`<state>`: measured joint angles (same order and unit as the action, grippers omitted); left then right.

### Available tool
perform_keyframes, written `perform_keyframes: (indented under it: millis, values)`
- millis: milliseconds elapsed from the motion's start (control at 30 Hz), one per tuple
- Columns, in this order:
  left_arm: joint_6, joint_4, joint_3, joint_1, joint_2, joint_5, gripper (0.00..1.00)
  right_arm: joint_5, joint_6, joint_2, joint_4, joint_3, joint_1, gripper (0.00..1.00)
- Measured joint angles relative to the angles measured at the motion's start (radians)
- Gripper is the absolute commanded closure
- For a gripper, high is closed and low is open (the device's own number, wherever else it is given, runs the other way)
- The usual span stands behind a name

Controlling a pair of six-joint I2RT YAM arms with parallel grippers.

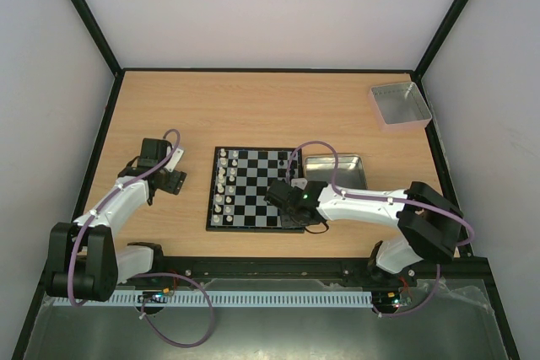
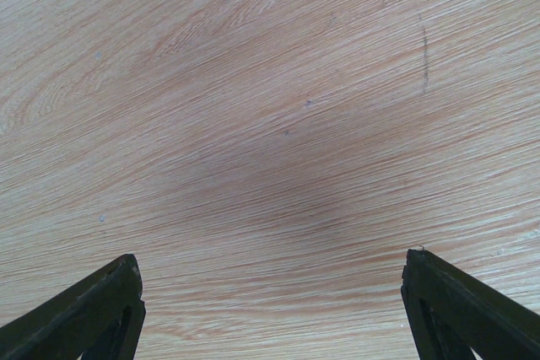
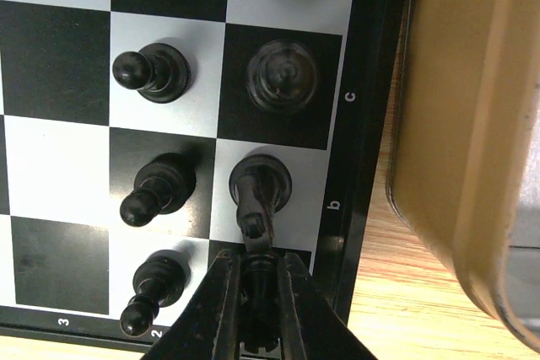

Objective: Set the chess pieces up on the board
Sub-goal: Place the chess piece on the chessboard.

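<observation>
Small chequered board [image 1: 253,200] flat on a wooden table [image 1: 253,107], just left of a gold-tan tin [image 1: 336,170]. Whitish chess pieces [image 1: 221,187] lined along its left edge, black ones [image 3: 152,73] on the right. Over a corner square, right gripper [image 3: 256,265] clamped on a black piece [image 3: 257,309]. Off to the left, left gripper [image 2: 270,255] spread wide above bare wood, holding nothing.

board [image 1: 253,191] flat; whitish pieces [image 1: 222,185] left, black pieces [image 3: 154,72] standing right.
</observation>
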<state>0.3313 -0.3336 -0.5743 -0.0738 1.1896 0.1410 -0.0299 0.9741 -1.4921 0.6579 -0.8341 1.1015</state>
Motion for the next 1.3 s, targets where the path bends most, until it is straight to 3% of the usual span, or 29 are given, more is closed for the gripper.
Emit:
perform_keyframes:
  millis: [667,967,1300]
  values:
    - [0.0,0.0,0.0,0.0,0.0,0.006,0.16,0.012,0.014,0.015,-0.009,0.014,0.013,0.9]
    - [0.0,0.0,0.0,0.0,0.0,0.006,0.16,0.017,0.022,0.016,-0.01,0.019,0.014,0.8]
    - [0.0,0.0,0.0,0.0,0.0,0.006,0.16,0.016,0.022,0.016,-0.009,0.018,0.014,0.77]
